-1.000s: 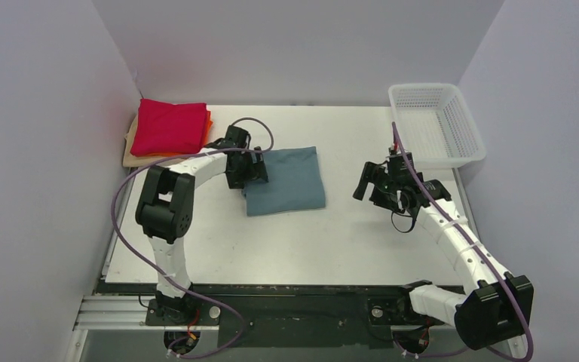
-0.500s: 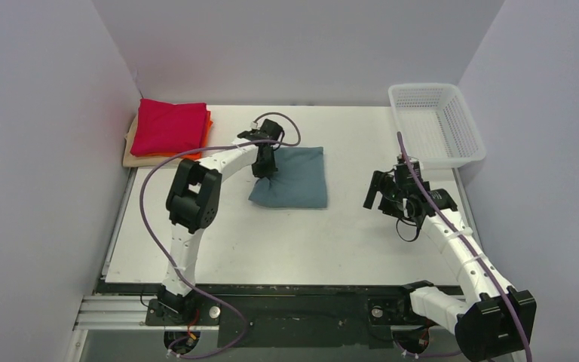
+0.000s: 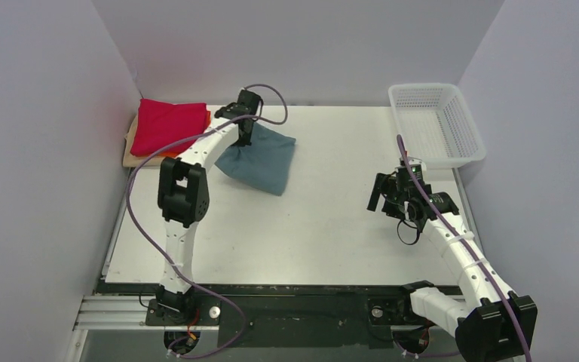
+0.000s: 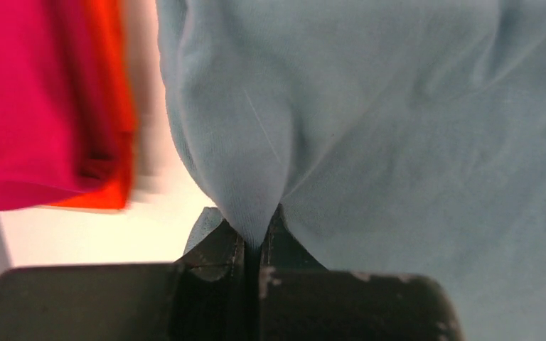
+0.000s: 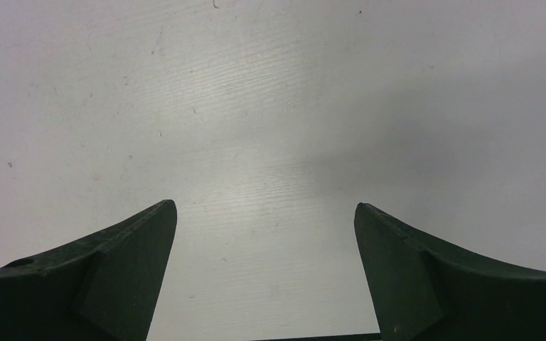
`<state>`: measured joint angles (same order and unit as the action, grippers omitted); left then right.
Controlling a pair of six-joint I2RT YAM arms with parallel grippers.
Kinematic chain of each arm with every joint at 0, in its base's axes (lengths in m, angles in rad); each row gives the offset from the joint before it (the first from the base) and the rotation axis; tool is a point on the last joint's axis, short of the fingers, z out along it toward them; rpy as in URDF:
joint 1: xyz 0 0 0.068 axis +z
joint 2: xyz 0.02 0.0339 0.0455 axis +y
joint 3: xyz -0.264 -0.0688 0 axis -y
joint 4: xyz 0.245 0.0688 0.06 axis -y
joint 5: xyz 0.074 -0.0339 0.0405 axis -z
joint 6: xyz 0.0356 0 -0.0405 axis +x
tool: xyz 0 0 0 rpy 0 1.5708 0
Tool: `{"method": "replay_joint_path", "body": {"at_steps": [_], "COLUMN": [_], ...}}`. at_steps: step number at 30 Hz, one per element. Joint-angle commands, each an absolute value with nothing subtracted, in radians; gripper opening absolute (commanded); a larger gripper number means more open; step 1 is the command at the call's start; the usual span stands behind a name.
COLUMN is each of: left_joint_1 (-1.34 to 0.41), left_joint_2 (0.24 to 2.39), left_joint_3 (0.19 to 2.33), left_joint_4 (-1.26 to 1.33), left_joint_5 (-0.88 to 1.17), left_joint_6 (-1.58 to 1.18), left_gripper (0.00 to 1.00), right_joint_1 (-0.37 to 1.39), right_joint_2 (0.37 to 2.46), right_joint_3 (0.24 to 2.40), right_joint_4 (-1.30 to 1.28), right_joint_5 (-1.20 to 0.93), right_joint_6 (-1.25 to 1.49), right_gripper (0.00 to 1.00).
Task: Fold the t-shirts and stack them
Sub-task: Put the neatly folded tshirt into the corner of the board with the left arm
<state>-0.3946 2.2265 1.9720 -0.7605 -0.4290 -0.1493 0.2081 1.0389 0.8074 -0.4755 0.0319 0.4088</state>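
Observation:
My left gripper (image 3: 244,137) (image 4: 259,226) is shut on the left edge of the folded teal-blue t-shirt (image 3: 260,160) (image 4: 398,128), which hangs lifted and tilted just right of the stack. The stack in the back left corner has a crimson-red t-shirt (image 3: 167,125) (image 4: 21,106) on top, an orange one (image 3: 206,121) (image 4: 110,121) under it and a beige one (image 3: 131,154) at the bottom. My right gripper (image 3: 381,198) (image 5: 265,213) hovers open over bare table at the right, nothing between its fingers.
A white mesh basket (image 3: 436,122) sits at the back right corner. Grey walls close in the white table (image 3: 309,226) on three sides. The left arm's purple cable (image 3: 139,188) loops over the left side of the table.
My left gripper closed on the teal-blue t-shirt's left edge, lifted it and carried it back and left toward the stack. The right arm drew back slightly to the right, staying open.

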Motion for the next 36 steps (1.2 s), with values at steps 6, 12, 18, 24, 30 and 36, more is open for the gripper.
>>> {"method": "replay_joint_path", "body": {"at_steps": [6,12,18,24,30,36], "left_joint_1": [-0.214,-0.139,-0.109,-0.074,-0.02,0.087], "left_joint_2": [2.131,2.19,2.21,2.186,2.156,2.182], "left_joint_3": [2.21,2.368,2.443,2.499,2.467,2.466], "left_joint_4": [-0.786,-0.793,-0.775,-0.769,-0.771,-0.773], "left_joint_5": [-0.465,-0.365,-0.328,-0.267,-0.2,-0.081], "left_joint_6": [0.156,0.22,0.317,0.307,0.285,0.268], "left_gripper": [0.0,0.0,0.0,0.0,0.0,0.0], "right_joint_1": [0.201,0.2,0.201,0.201,0.201,0.201], "right_joint_2": [1.069,1.122,1.167,1.193,1.203,1.223], "right_joint_3": [0.813,0.843,0.848,0.855,0.853,0.857], "right_joint_4": [-0.494,-0.507,-0.521,-0.524,-0.526,-0.531], "right_joint_5": [0.047,0.067,0.087,0.091,0.095,0.107], "right_joint_6": [0.387,0.382,0.378,0.378,0.379,0.391], "right_gripper": [0.9,0.9,0.9,0.9,0.9,0.9]}}
